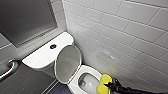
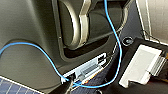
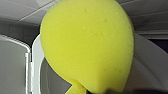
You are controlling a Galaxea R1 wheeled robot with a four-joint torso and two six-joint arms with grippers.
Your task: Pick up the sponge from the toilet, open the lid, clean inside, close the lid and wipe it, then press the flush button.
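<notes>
Over the right-hand rim of the toilet (image 1: 74,86), low in the head view, the right gripper (image 1: 110,86) reaches in from the lower right corner, clamped onto the sponge (image 1: 103,83). The bright yellow block sticks out from the claw toward the bowl, and it looks bent where the dark gripper pinches its near end. It partly overlaps the white rim and the edge of the bowl's opening. Whether it touches the ceramic cannot be told.

From the right wrist camera the sponge bulges into a rounded shape just ahead of the claw, pinched at its narrow end. Behind it are the white seat and the hinge side of the raised cover.

The lid (image 1: 67,62) is up, with its pale inner face turned toward the bowl, and it leans back toward the tank. On the flat white tank top (image 1: 41,57) the dark round flush button (image 1: 53,46) sits near the middle, well apart from the sponge. White wall tiles (image 1: 120,30) run along the right side, and a metal grab bar (image 1: 8,68) shows at the left edge.

The left wrist camera looks at grey robot housing and a blue cable (image 2: 115,37). I cannot tell the left gripper's state.
</notes>
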